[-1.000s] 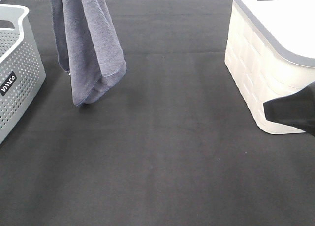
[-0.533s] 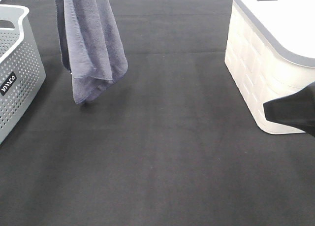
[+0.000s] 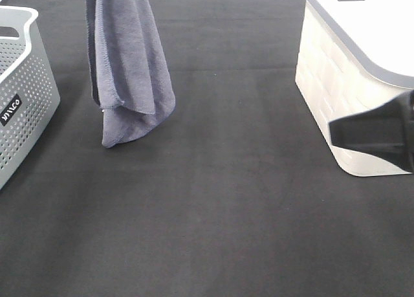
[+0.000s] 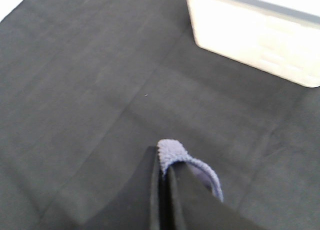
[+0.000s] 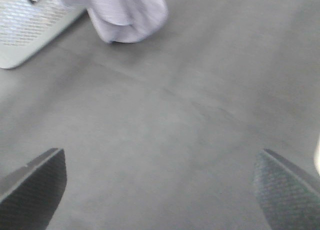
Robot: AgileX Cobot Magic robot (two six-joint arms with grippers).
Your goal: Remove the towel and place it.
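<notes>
The slate blue-grey towel (image 3: 128, 64) hangs bunched from above the top edge of the high view, its lower end touching or just above the black mat. My left gripper (image 4: 164, 182) is shut on a fold of the towel (image 4: 190, 165), seen in the left wrist view; the gripper itself is out of the high view. My right gripper (image 5: 160, 187) is open and empty above the mat, its fingers (image 5: 35, 182) wide apart. The towel also shows far off in the right wrist view (image 5: 125, 14). Part of the right arm (image 3: 375, 135) shows at the right edge.
A grey perforated basket (image 3: 19, 83) stands at the left edge. A white lidded bin (image 3: 349, 70) stands at the right; it also shows in the left wrist view (image 4: 255, 34). A black mat (image 3: 220, 206) covers the table.
The hanging towel has moved a little to the right and swung. The right arm has moved left, further into view.
</notes>
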